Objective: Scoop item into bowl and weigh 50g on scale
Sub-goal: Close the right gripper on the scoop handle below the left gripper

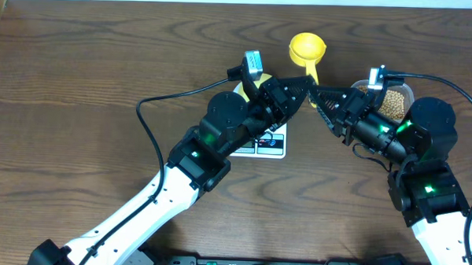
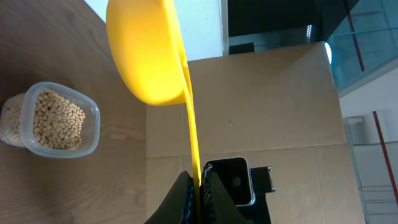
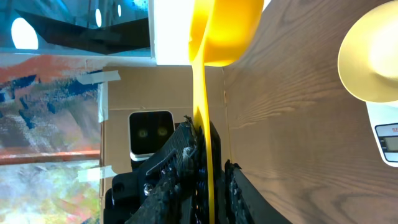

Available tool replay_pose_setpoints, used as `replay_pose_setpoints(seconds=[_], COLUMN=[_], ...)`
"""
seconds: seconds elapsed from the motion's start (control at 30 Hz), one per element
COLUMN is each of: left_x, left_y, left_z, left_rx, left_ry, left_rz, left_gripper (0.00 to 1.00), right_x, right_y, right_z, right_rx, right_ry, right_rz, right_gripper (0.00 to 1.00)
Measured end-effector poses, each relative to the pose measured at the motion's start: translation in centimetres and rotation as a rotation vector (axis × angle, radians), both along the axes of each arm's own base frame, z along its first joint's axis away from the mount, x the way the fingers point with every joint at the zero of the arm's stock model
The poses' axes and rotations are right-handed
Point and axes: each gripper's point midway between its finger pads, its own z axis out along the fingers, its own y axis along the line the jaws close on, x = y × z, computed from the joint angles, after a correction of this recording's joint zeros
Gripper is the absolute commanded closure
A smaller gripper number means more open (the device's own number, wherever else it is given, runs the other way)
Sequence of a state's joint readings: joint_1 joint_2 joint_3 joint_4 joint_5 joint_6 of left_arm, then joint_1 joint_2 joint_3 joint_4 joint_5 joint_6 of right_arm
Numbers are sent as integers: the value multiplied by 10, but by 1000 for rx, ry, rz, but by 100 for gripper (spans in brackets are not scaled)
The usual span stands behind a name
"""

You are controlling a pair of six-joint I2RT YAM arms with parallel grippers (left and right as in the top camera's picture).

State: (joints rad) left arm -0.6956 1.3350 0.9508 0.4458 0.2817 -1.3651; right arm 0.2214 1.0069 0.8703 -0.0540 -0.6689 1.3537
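Held over the wooden table (image 1: 104, 65), the yellow scoop (image 1: 307, 48) is seen at upper centre of the overhead frame, handle pointing down-frame to where both grippers meet. The left gripper (image 1: 303, 82) is closed on the handle; in the left wrist view its fingers (image 2: 186, 199) are pressed against both sides of the thin handle at bottom centre. The right gripper (image 1: 318, 91) has the same handle between its fingers (image 3: 180, 155). The gap is narrow, but whether it is actually clamped cannot be told. The beans (image 1: 392, 106) are seen in the clear tub (image 1: 409, 91) at upper right of the overhead frame, and at left in the left wrist view, standing on the table. The pale yellow bowl (image 3: 373, 56) is shown at upper right of the right wrist view, sitting on the white scale (image 3: 387, 134). In the overhead view the scale (image 1: 271, 145) is mostly covered by the left arm, only its front showing.
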Motion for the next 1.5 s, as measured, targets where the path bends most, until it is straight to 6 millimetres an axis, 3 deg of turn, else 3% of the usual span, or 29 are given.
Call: replay_pose_setpoints(seconds=[0.2, 0.43, 0.7, 1.17, 1.27, 1.37, 1.5], left_x=[1, 3, 7, 6, 4, 3, 3], left_y=[0, 2, 5, 4, 3, 3, 2], left_z=[0, 1, 2, 2, 2, 2, 1], left_rx=[0, -2, -4, -4, -4, -4, -3], left_ry=[0, -3, -6, -6, -6, -6, -4], left_rz=[5, 20, 51, 41, 32, 24, 22], left_gripper=[93, 92, 93, 93, 93, 93, 92], right_x=[0, 0, -1, 0, 1, 1, 1], right_y=[0, 0, 0, -1, -1, -1, -1], right_z=[1, 0, -1, -1, -1, 0, 0], right_rx=[1, 4, 17, 31, 32, 34, 36], right_ry=[-2, 6, 27, 45, 45, 45, 45], right_rz=[3, 2, -1, -12, -13, -17, -17], right_gripper=[81, 73, 76, 83, 87, 98, 98])
